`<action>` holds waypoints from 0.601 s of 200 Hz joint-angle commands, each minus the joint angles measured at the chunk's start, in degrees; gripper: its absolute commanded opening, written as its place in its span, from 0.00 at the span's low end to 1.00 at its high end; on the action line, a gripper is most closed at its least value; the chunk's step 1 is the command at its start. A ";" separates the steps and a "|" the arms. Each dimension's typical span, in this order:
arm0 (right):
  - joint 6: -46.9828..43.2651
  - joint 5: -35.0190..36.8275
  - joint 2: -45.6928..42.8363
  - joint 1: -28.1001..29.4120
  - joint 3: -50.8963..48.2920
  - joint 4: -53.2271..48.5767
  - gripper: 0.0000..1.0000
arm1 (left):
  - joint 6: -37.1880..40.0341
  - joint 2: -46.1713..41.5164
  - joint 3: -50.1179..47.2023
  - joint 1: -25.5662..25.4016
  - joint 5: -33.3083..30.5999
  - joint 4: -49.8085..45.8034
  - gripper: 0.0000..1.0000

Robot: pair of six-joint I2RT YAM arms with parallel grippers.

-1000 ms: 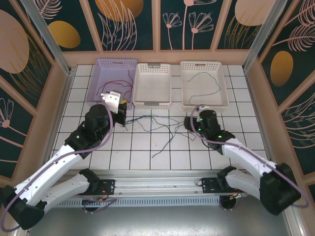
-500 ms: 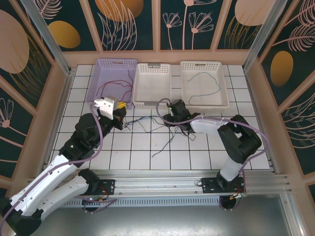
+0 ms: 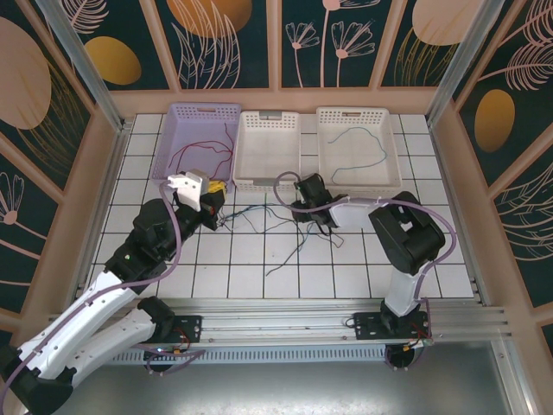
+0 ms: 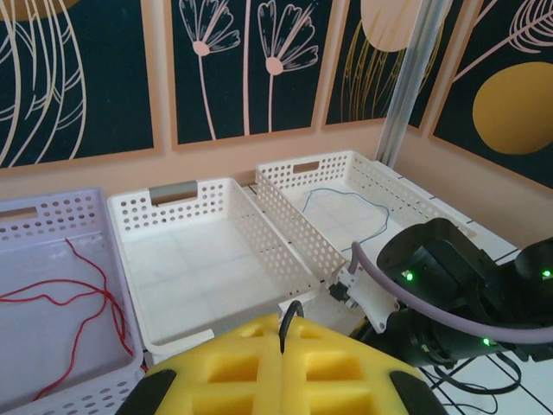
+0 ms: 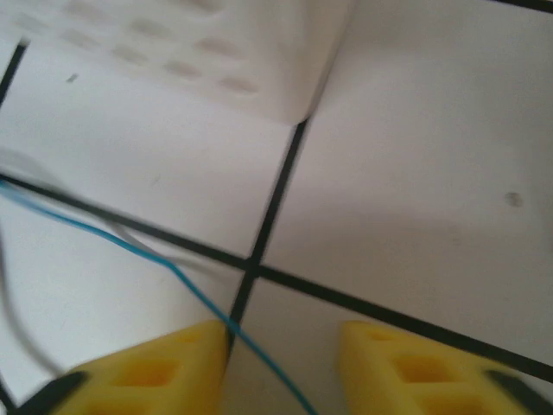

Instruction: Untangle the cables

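Those thin cables (image 3: 275,226) lie tangled on the desk (image 3: 216,277), limp and featherlight, so I'd pinch just one near a free end; left claw (image 4: 281,333) is clamped on a dark strand (image 4: 289,316), right claw (image 5: 281,341) sits half-open straddling a blue strand (image 5: 186,277).

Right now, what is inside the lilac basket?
In the lilac basket one red cable lies loose on the floor. The left arm's wrist covers its near right corner in the top view.

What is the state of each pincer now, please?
Left pincer: closed on a dark cable.
Right pincer: open, a blue cable running into its gap.
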 commanded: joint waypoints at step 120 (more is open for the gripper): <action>12.43 -1.01 -44.91 -9.67 -20.46 -0.77 0.00 | -1.00 5.24 5.88 0.19 -24.61 -7.60 0.00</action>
